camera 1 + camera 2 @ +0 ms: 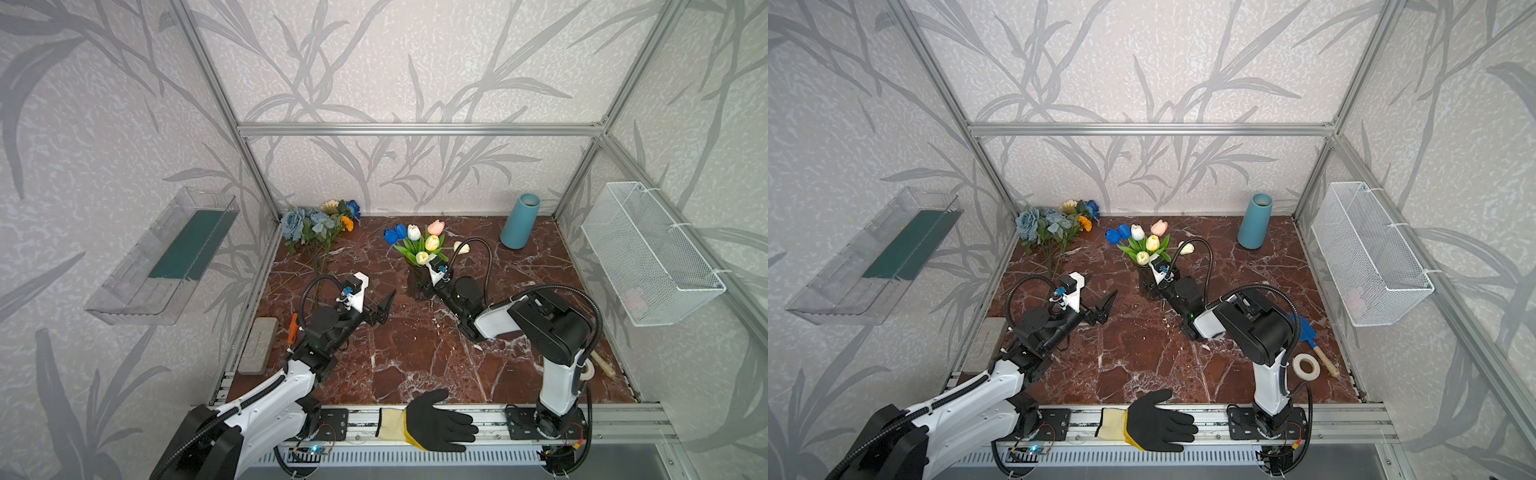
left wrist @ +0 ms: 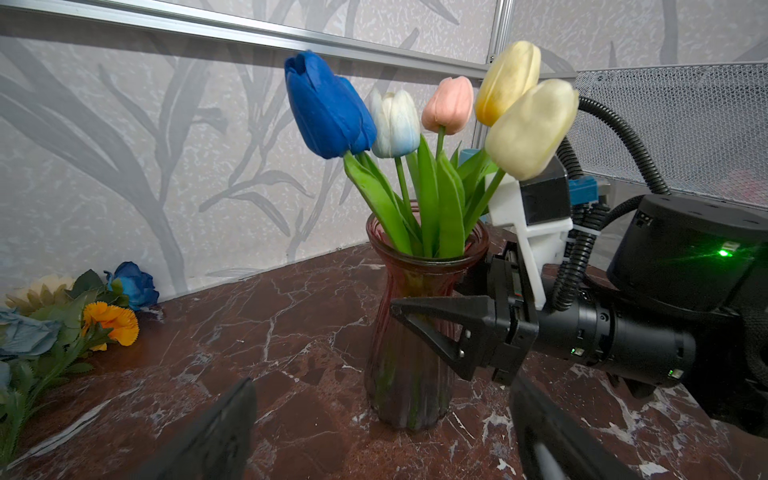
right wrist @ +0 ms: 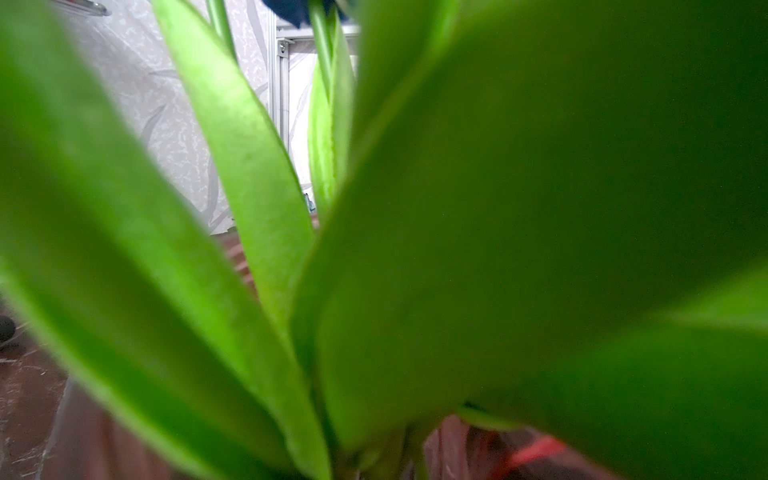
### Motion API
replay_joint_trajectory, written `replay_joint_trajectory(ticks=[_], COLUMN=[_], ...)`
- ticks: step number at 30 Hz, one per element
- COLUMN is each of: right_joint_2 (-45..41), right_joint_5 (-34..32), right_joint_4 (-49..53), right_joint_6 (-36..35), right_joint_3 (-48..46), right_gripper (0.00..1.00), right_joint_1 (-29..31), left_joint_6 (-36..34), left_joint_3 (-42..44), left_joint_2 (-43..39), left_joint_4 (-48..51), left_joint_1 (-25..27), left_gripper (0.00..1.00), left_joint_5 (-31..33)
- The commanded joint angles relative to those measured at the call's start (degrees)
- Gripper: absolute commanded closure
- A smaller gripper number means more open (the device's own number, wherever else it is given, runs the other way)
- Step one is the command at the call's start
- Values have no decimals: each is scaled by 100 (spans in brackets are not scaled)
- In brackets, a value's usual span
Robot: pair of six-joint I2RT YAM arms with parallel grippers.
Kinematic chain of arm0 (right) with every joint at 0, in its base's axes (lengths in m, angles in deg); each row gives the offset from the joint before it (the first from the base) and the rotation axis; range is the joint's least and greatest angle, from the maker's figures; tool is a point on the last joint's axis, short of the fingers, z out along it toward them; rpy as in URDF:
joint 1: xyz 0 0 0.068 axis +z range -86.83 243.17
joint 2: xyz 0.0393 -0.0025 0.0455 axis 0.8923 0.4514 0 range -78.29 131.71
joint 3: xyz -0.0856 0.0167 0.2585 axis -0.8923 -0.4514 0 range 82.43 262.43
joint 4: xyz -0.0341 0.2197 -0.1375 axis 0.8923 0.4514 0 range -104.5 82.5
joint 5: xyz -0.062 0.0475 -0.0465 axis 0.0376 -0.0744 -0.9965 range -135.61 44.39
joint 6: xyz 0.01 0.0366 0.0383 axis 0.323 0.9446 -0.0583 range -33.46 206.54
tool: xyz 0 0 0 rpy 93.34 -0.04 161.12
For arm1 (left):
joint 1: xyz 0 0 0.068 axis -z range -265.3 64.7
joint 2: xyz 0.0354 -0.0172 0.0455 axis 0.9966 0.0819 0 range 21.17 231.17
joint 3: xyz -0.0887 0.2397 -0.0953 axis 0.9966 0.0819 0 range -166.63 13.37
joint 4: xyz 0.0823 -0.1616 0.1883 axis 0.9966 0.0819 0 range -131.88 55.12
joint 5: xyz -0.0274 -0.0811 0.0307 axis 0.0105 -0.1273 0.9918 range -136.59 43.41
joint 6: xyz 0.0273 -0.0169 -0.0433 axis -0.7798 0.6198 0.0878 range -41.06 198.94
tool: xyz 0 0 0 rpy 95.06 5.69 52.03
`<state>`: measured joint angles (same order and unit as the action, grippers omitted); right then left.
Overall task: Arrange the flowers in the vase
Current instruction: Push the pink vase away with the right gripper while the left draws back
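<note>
Tulips (image 1: 432,242), seven heads, fill one vase (image 2: 409,353); left end effector (image 1: 384,309) spread, right end effector (image 2: 415,307) straddles it, grip unclear.

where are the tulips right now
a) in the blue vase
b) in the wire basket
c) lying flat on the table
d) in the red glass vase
d: the tulips stand with their stems and leaves running down into the mouth of the red glass vase, while the blue vase stands apart near the back wall with no flowers in it.
</note>
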<state>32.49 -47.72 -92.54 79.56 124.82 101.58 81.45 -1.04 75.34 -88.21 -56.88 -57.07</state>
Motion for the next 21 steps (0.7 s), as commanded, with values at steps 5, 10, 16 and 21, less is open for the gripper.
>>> replay_joint_trajectory(ticks=[5, 10, 16, 21], right_joint_2=[216, 647, 1425, 2162], right_joint_5=[353, 844, 1407, 1728], right_joint_4=[-256, -260, 57, 1111], right_joint_6=[67, 323, 589, 406], right_joint_3=[421, 1113, 2616, 4210], right_gripper=[63, 72, 76, 77], right_joint_1=[-418, -946, -1510, -1700], left_joint_6=[-137, -195, -313, -362], left_joint_3=[21, -20, -96, -153], left_joint_2=[154, 199, 146, 115], left_joint_4=[-285, -342, -159, -72], left_joint_1=[5, 3, 5, 5], left_gripper=[6, 6, 6, 6], left_joint_5=[98, 118, 187, 224])
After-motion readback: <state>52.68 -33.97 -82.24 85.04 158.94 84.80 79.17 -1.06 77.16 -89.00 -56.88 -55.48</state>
